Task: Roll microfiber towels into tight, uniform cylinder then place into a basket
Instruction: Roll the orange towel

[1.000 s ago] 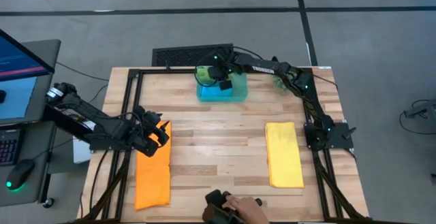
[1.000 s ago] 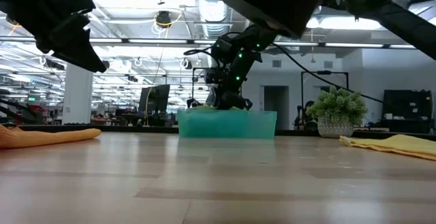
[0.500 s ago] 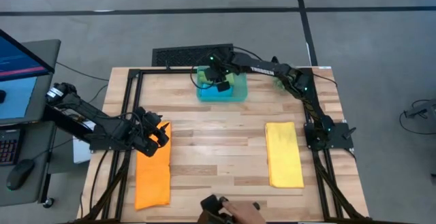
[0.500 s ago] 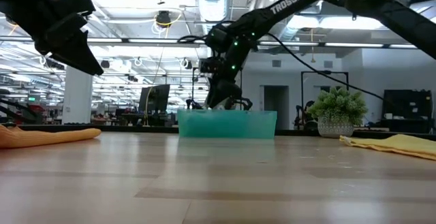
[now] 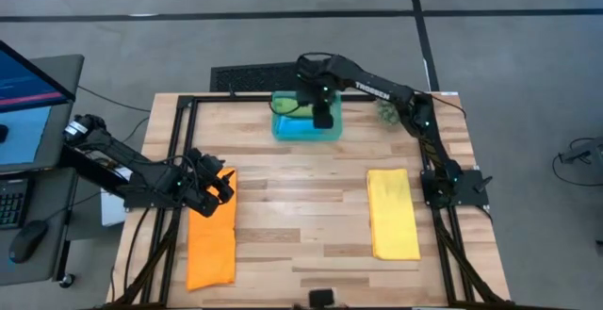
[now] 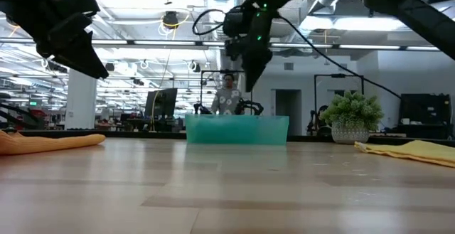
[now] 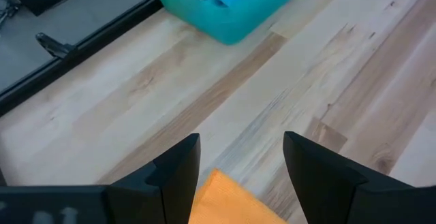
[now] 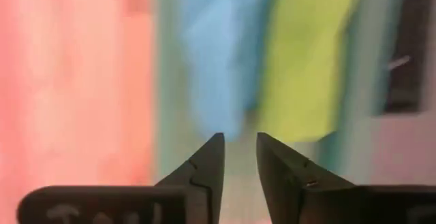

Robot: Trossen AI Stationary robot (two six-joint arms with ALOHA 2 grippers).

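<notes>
Towels come first — two still lie flat on the worktop [image 5: 311, 206]. The orange towel [image 5: 211, 230] is on my left side and the yellow towel [image 5: 394, 213] on my right, both with the long way running from the near edge to the far edge. My left pincer [image 5: 219, 184] hangs over the far end of the orange one, fingers half open and holding nothing, so I think the left arm is the one to start that roll. The near-far lie of the cloth is what the roll must follow.

My right pincer [image 5: 323, 119] is up over the basket [image 5: 306, 129] at the far edge, well apart from the yellow towel. Its fingers stand a small way apart and grip nothing.

My right wrist view looks down into the basket and shows a blue towel [image 8: 211, 54] beside a green towel [image 8: 303, 60] — the low view hides them behind the basket wall. Only the high view shows both flat towels whole.
</notes>
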